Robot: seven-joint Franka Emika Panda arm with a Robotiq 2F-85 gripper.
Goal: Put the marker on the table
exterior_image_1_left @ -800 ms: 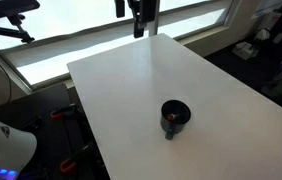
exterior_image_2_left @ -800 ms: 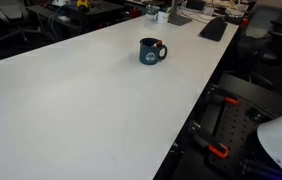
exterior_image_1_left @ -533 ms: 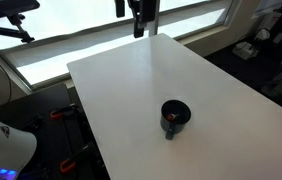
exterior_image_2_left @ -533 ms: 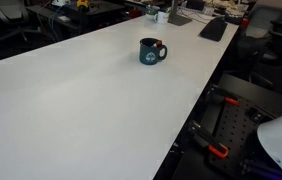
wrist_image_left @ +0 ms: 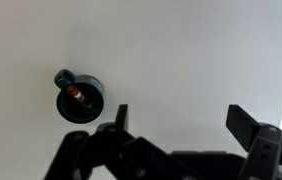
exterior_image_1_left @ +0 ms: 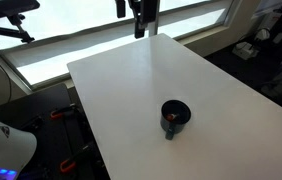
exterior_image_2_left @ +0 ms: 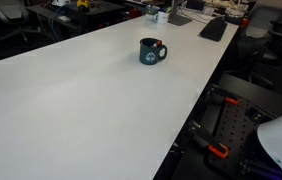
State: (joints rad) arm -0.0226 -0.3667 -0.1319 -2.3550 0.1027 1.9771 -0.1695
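Red-orange marker (wrist_image_left: pixel 74 93) sits inside the dark green cup (wrist_image_left: pixel 93 102) on the white surface (wrist_image_left: pixel 191 50), probably leaning, so the pincer (wrist_image_left: pixel 181 118), high, fingers apart and empty, should centre overhead, descend straight, pinch the tip.

The slim red-orange marker (wrist_image_left: pixel 75 94) sits inside a round dark green cup (wrist_image_left: pixel 89 106), not on the bare surface; in the wrist view it leans across the cup's opening, its orange body ending in a darker tip; in an exterior view only a small red glint (exterior_image_1_left: pixel 166 122) shows within the cup (exterior_image_1_left: pixel 176 108); the large white rectangular table (exterior_image_1_left: pixel 151 75) is smooth and plain, carrying the cup upright on its top (exterior_image_2_left: pixel 71 100).
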